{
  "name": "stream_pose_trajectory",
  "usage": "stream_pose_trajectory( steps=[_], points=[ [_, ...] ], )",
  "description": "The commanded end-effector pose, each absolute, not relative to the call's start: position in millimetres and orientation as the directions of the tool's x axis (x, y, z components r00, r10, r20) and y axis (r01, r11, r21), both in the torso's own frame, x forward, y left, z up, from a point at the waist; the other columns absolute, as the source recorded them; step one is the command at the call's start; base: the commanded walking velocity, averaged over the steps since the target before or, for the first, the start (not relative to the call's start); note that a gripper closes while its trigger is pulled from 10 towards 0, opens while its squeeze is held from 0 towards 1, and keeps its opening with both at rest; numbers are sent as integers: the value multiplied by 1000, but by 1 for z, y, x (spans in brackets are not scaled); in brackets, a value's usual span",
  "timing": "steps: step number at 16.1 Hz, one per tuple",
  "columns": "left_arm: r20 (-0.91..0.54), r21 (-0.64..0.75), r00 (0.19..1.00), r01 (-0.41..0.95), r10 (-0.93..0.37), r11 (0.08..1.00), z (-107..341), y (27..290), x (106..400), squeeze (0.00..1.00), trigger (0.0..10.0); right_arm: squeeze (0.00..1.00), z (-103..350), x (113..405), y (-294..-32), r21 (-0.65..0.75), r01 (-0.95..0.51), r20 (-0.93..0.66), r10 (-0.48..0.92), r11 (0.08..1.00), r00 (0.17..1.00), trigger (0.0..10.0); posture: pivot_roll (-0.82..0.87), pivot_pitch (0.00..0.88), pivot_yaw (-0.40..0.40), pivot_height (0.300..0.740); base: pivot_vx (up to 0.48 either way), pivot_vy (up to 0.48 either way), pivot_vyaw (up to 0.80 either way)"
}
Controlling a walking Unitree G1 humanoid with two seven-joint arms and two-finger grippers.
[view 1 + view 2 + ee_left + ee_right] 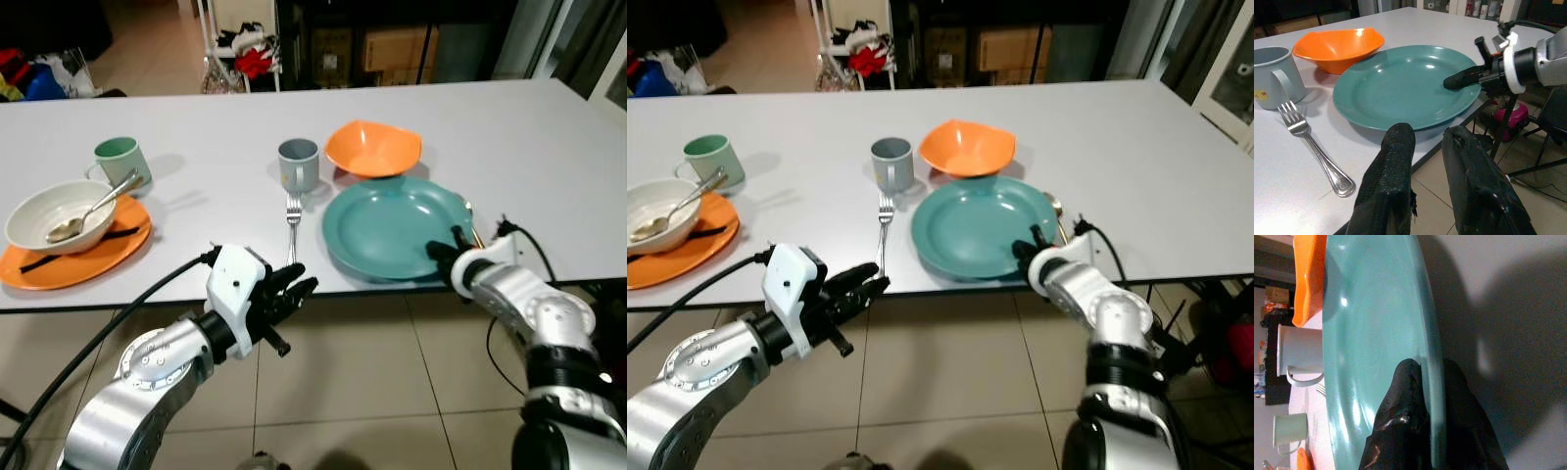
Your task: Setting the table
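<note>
Fingers of my right gripper [443,253] pinch the teal plate [392,227] rim at the tabletop's near edge; I should slide it slowly.

Orange bowl beyond teal plate [392,225], fork [292,220] left

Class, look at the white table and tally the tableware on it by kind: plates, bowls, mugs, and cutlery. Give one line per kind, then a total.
Plates: 2, a teal plate and an orange plate
Bowls: 2, an orange bowl and a white bowl
Mugs: 2, a grey mug and a green mug
Cutlery: 4, a fork, two spoons and a black utensil
Total: 10
</note>
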State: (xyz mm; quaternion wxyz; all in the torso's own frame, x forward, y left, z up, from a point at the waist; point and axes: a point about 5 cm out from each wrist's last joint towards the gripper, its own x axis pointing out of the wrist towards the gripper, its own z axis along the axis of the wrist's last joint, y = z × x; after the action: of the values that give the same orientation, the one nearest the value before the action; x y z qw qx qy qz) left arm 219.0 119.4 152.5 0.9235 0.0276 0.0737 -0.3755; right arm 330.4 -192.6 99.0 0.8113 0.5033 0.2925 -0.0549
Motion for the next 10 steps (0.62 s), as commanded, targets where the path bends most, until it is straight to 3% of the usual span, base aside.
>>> stream_pose_trajectory(
  steps=[1, 5, 6, 8, 10],
  points=[
    [-162, 7, 711, 694, -684, 720, 155, 121, 220, 0, 10000, 0, 100, 335, -190, 781, 380, -528, 199, 495, 826, 10000, 103, 0, 64, 740, 0, 0, 0],
    [-162, 9, 715, 690, -680, 723, 156, 121, 219, 0, 10000, 0, 95, 342, -184, 797, 395, -531, 217, 458, 819, 10000, 110, 0, 60, 740, 0, 0, 0],
    [-160, 9, 719, 686, -677, 727, 157, 121, 219, 0, 10000, 667, 96, 341, -184, 803, 393, -523, 213, 449, 825, 10000, 111, 0, 59, 740, 0, 0, 0],
    [-161, 6, 719, 686, -676, 728, 156, 121, 218, 0, 10000, 1000, 94, 339, -189, 796, 406, -527, 186, 448, 829, 10000, 109, 0, 58, 740, 0, 0, 0],
    [-161, 3, 718, 687, -678, 727, 157, 120, 217, 0, 10000, 1000, 95, 335, -195, 799, 406, -523, 179, 445, 834, 10000, 109, 0, 61, 740, 0, 0, 0]
  ],
)
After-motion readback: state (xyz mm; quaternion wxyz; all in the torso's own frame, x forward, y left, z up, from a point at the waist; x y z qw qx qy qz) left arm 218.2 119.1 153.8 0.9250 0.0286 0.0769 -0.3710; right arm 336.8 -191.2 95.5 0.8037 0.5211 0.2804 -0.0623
